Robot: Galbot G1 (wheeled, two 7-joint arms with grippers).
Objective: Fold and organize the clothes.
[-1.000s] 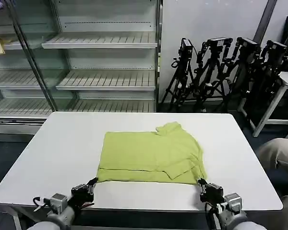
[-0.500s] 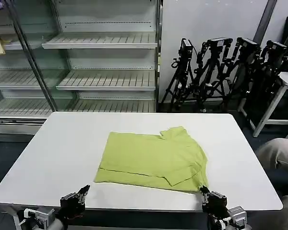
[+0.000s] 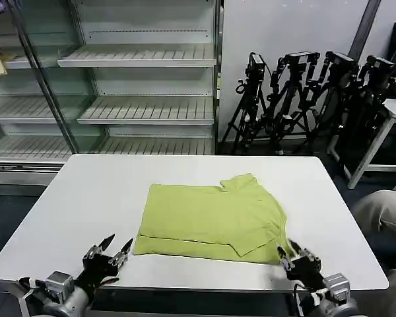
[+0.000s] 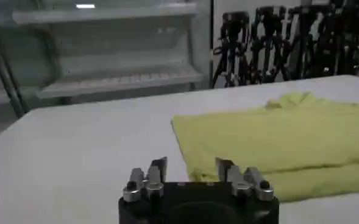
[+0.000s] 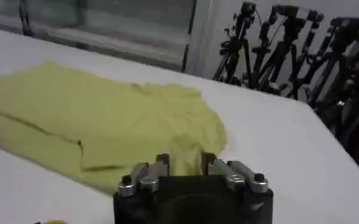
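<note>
Lime shirt [image 3: 213, 218] partly folded, flat at centre of white table [image 3: 86, 198], collar toward upper right of the fabric. Left gripper [image 3: 109, 253] at lower left of head view, jaws spread wide, just off the near-left hem corner. Right gripper [image 3: 297, 256] at lower right, jaws parted, beside the near-right corner. Probably next: reach over to the shirt's far edge. Advise taking all layers at once, equal height, lifting together to keep the fold square.
</note>
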